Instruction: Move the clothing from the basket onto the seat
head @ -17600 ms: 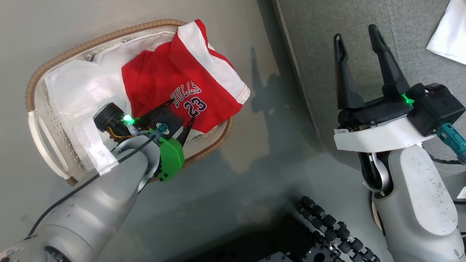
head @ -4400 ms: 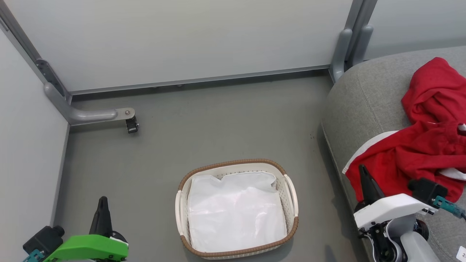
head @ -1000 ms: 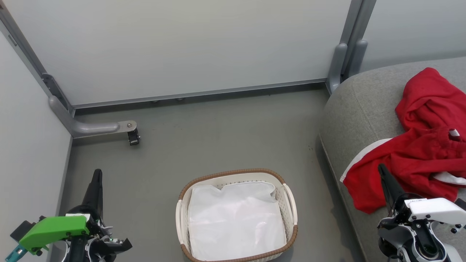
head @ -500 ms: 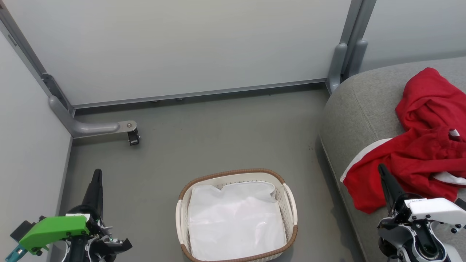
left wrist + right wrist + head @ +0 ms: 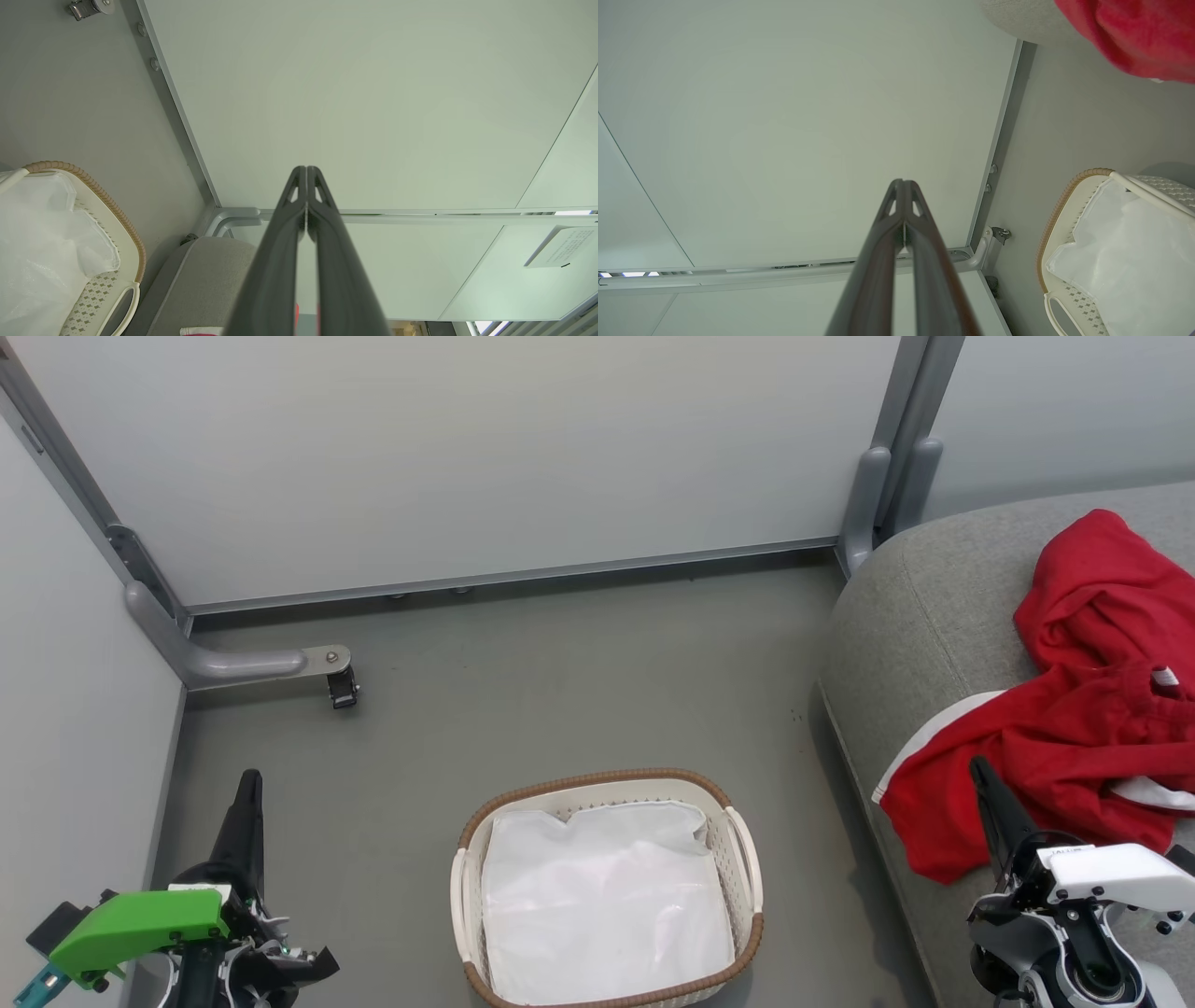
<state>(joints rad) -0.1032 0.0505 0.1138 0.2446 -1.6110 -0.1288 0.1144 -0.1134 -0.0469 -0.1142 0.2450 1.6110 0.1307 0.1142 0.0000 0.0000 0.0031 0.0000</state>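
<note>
Close to the seat's [image 5: 924, 607] left edge, the clothing [image 5: 1074, 747] is the worry. Both red pieces lie on the grey cushion, but the lower one's white-trimmed hem lies just inside the left edge. I'd guess a nudge could slide it down to the floor [image 5: 523, 681]. The right gripper [image 5: 978, 767] sits right by that hem, fingers pressed closed on nothing; can't tell if it touches the cloth. A careless swing of that arm could snag the fabric and drag it off. The left gripper [image 5: 247, 779] is low on the left, well apart from everything, fingers closed and empty. The basket [image 5: 597, 777] stands on the floor between the two arms, near the seat. Inside is just the white liner [image 5: 607, 896], crumpled flat, no red in it. Judging from that, the move looks done. The upper garment is bunched further back on the seat.
</note>
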